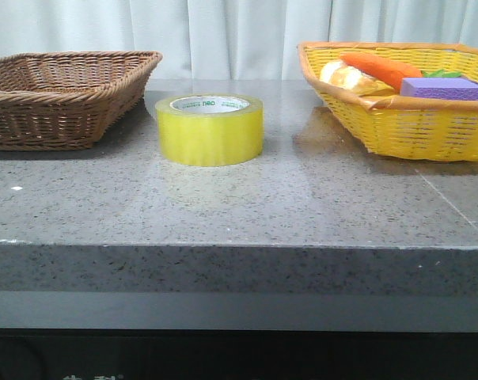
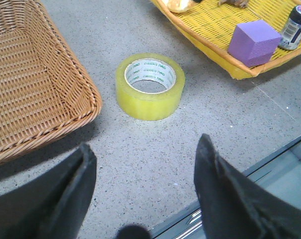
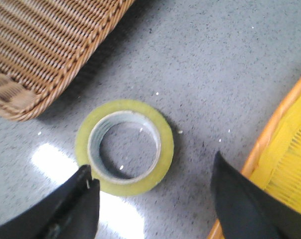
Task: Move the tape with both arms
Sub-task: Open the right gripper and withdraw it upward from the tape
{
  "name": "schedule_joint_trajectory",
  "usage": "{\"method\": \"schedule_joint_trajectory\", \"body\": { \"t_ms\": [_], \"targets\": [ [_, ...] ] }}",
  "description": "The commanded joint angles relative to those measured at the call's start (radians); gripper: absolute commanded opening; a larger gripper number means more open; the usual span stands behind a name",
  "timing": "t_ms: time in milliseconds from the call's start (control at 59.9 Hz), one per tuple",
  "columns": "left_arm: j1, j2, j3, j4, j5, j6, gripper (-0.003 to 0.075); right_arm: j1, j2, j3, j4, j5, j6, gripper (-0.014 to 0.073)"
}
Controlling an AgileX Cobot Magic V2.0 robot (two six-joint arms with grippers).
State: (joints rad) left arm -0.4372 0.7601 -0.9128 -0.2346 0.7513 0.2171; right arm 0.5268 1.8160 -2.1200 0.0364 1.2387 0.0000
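The tape (image 1: 210, 129), a wide yellow roll with a white core and green lettering, lies flat on the grey stone table between the two baskets. It also shows in the left wrist view (image 2: 150, 85) and in the right wrist view (image 3: 124, 146). My left gripper (image 2: 145, 149) is open and empty, above the table's near edge, well short of the roll. My right gripper (image 3: 150, 167) is open and empty, above the roll, one finger (image 3: 78, 204) over the roll's rim. Neither arm shows in the front view.
A brown wicker basket (image 1: 65, 83) stands at the table's left, empty inside. A yellow basket (image 1: 405, 119) at the right holds a purple-topped sponge block (image 1: 443, 87), a carrot (image 1: 381, 70), a bread-like item and a small jar (image 2: 296, 27). The table's front edge (image 1: 239, 247) is near.
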Motion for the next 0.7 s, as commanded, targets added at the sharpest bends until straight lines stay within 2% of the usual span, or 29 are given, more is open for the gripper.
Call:
{"method": "schedule_joint_trajectory", "body": {
  "t_ms": [0,134,251,685],
  "targets": [
    [-0.007,0.0,-0.028,-0.015,-0.073,-0.01,0.042,-0.009,-0.13,0.087,0.022,-0.113,0.01,0.0498],
    [-0.007,0.0,-0.028,-0.015,-0.073,-0.01,0.042,-0.009,-0.271,0.295,0.044,-0.277,0.011,0.0498],
    [-0.007,0.0,-0.028,-0.015,-0.073,-0.01,0.042,-0.009,-0.392,0.459,0.04,-0.363,0.01,0.0498],
    [-0.007,0.0,-0.002,-0.015,-0.077,-0.01,0.042,-0.009,-0.85,0.956,0.031,-0.538,0.009,0.0498]
  ]
}}
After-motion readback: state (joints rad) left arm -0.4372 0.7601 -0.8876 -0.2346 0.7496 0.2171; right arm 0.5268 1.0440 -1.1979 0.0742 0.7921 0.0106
